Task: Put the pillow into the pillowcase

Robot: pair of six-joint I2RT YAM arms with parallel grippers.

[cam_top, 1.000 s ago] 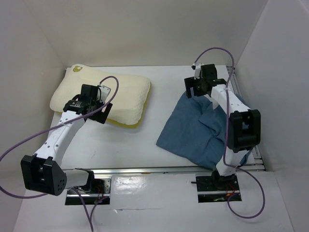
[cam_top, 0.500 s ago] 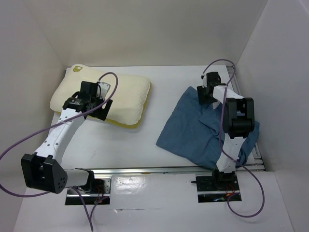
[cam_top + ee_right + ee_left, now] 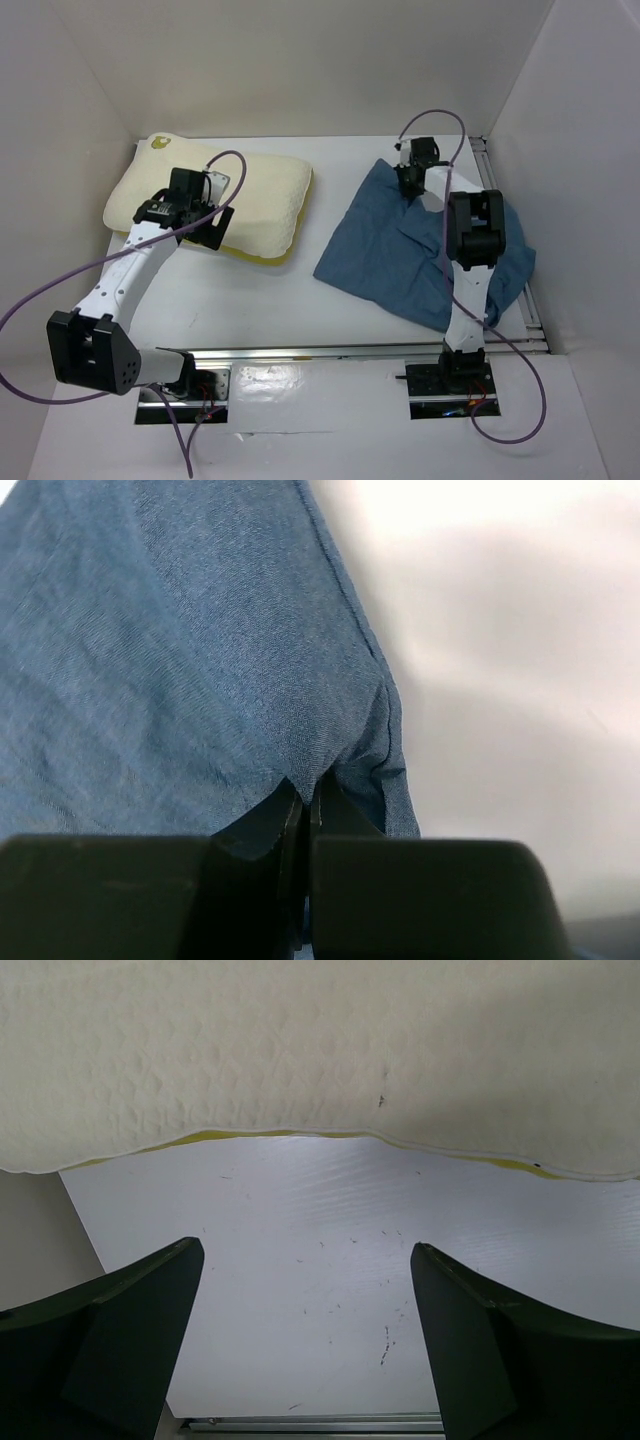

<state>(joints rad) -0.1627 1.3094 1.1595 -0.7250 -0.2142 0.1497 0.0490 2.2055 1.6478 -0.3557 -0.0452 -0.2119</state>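
The cream-white pillow [image 3: 250, 200] with a yellow edge band lies at the far left of the table; its underside edge [image 3: 300, 1050] fills the top of the left wrist view. My left gripper [image 3: 205, 222] hovers at the pillow's near edge, open, with only bare table between its fingers [image 3: 130, 1300]. The dusty-blue pillowcase [image 3: 400, 250] lies wrinkled on the right. My right gripper [image 3: 410, 178] is at its far corner, shut on a pinch of the blue cloth [image 3: 310, 780]; the pillowcase [image 3: 180, 660] lies pinched in the jaws in the right wrist view.
White walls close in the table [image 3: 300, 290] on the left, back and right. A metal rail [image 3: 330, 352] runs along the near edge by the arm bases. Purple cables loop from both arms.
My right gripper closed on the pillowcase's far corner and moved left and back, dragging the cloth flatter and leftward. The left arm stayed almost still.
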